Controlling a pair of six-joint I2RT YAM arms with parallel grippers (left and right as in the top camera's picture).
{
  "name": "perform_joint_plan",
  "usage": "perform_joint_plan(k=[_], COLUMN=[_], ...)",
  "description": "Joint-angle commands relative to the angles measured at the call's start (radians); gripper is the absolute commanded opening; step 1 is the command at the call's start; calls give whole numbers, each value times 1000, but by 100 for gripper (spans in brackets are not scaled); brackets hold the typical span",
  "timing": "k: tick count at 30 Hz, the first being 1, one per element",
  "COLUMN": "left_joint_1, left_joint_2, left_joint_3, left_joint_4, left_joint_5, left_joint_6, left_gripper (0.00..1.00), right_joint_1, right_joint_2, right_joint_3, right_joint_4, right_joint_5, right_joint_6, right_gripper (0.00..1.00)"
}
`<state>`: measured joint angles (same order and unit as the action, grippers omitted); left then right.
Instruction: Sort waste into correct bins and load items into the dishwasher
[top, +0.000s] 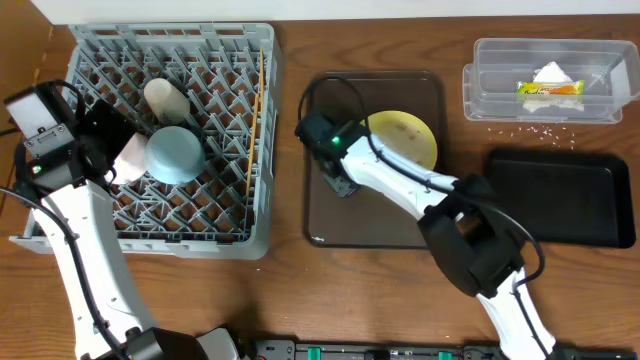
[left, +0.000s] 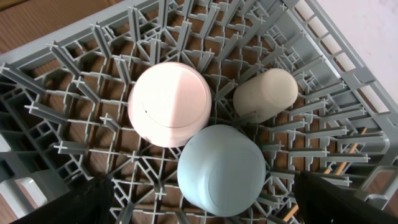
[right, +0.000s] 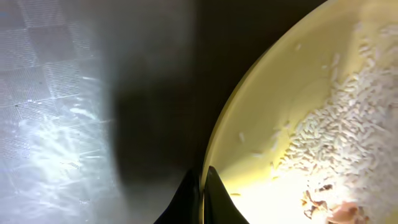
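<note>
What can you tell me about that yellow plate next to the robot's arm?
The pale yellow plate is round, smooth and glossy, like plastic or glazed ceramic, with a shallow raised rim. It sits on the brown tray, partly hidden by the right arm. Pale rice-like crumbs are scattered over its face. The right hand is shut on its rim, seemingly pinching it.

Crumb-strewn yellow plate (right: 267, 99), rice crumbs (right: 339, 134) inside.
</note>
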<state>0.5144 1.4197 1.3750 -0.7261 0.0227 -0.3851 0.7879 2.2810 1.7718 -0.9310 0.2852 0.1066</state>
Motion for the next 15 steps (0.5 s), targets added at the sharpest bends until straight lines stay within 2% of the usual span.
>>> perform_joint_plan(k=[1, 9, 15], left_joint_1=[2, 2, 2], left_joint_2=[6, 6, 6], left_joint_3=[5, 5, 5], left_joint_4=[0, 0, 0], left_joint_5=[-8, -8, -8], left_joint_6=[6, 6, 6], left_gripper=[94, 94, 94], right_joint_1=[42, 85, 92], right_joint_2=[15, 15, 15], right_joint_3=[48, 69, 92], right_joint_4=[-8, -29, -110], right_joint_5=[85, 112, 205], right_joint_6=[8, 10, 82], right_gripper=[1, 1, 1])
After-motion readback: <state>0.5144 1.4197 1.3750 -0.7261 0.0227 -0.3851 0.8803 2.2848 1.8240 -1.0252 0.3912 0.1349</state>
